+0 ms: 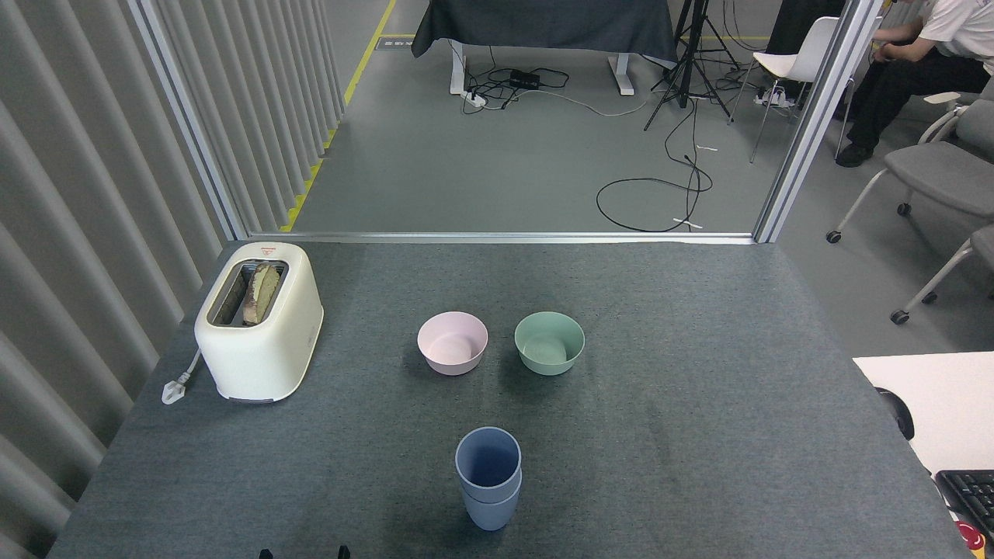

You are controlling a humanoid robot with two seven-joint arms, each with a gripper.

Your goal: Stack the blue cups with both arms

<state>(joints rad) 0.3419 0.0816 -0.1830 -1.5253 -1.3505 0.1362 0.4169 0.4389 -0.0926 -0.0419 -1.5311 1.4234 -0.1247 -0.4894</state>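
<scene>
Two blue cups [489,497] stand nested, one inside the other, upright on the grey table near its front edge, a little left of centre. Nothing is touching them. Of my left gripper [304,553] only two black fingertips [265,553] show at the bottom edge, well to the left of the cups, standing apart with nothing between them. My right gripper is out of view.
A pink bowl [453,343] and a green bowl [549,342] sit side by side behind the cups. A cream toaster [258,332] with bread stands at the left. A white desk [932,396] with a keyboard adjoins the table's right side. A seated person [924,70] is at the far right.
</scene>
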